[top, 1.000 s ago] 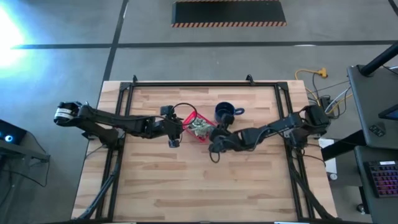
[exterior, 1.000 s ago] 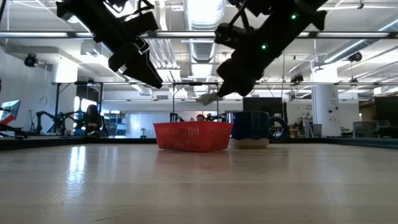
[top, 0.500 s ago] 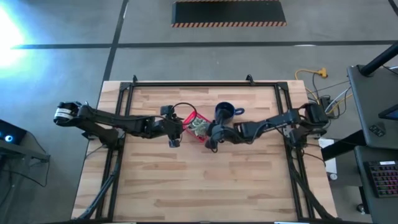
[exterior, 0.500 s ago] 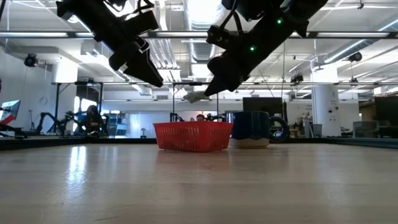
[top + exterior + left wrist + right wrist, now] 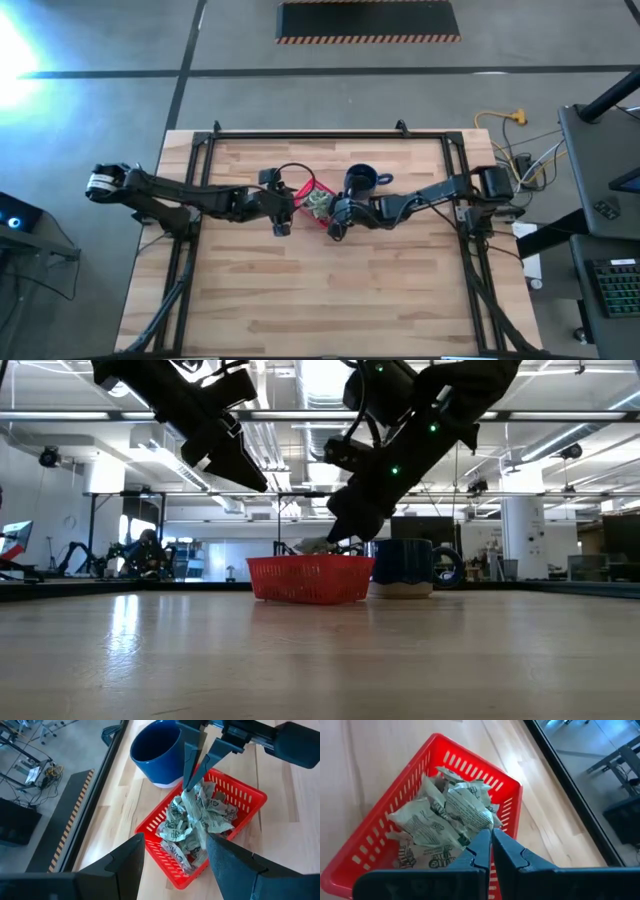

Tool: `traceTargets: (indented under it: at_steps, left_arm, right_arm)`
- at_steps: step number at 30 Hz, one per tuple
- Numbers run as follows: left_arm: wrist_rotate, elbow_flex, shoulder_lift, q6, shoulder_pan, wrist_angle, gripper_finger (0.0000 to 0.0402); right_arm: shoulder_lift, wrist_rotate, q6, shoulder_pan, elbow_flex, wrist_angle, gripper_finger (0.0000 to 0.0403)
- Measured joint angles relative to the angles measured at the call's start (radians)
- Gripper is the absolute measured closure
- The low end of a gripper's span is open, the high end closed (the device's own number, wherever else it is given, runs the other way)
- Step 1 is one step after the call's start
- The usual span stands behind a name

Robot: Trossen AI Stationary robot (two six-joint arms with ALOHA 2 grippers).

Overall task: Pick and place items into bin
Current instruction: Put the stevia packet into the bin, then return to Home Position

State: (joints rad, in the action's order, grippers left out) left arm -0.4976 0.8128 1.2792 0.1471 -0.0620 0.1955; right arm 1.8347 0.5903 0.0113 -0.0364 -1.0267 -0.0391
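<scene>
We record a heap of small pale green-and-white crinkled wrapped items (image 5: 197,822), lying piled inside the small red rectangular plastic bin (image 5: 246,796) with low slatted sides. One wrapped piece (image 5: 190,800) at the top of the heap is pinched in the right claw (image 5: 192,782), whose fingers are clenched on it directly above the bin. We find the bin on the pale wooden slatted surface (image 5: 300,290), toward its far middle. A dark blue ceramic mug (image 5: 156,750) with a handle stands just beside the bin. The left claw (image 5: 283,212) hangs above the surface at the bin's other side, fingers released and spread, grasping nothing. Both dark arms reach inward from opposite edges of the surface.
</scene>
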Motion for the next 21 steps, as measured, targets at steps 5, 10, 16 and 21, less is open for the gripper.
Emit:
traceTargets:
  at_steps: [5,10,16,21]
  left_arm:
    - [0.000,0.009,-0.005,0.000,0.000,-0.007,0.0205]
    - [0.000,0.010,-0.005,0.000,0.000,-0.007,0.0205]
    - [0.000,0.010,-0.005,-0.004,0.000,-0.007,0.0205]
    - [0.000,0.010,-0.005,-0.010,0.000,-0.007,0.0205]
  right_arm:
    - [-0.024,0.003,0.000,0.001,0.000,0.000,0.0394]
    - [-0.030,0.005,0.032,0.000,-0.007,0.007,0.0388]
    - [-0.031,-0.014,0.061,0.001,-0.022,0.006,0.0338]
    - [-0.031,-0.015,0.063,0.000,-0.030,0.007,0.0289]
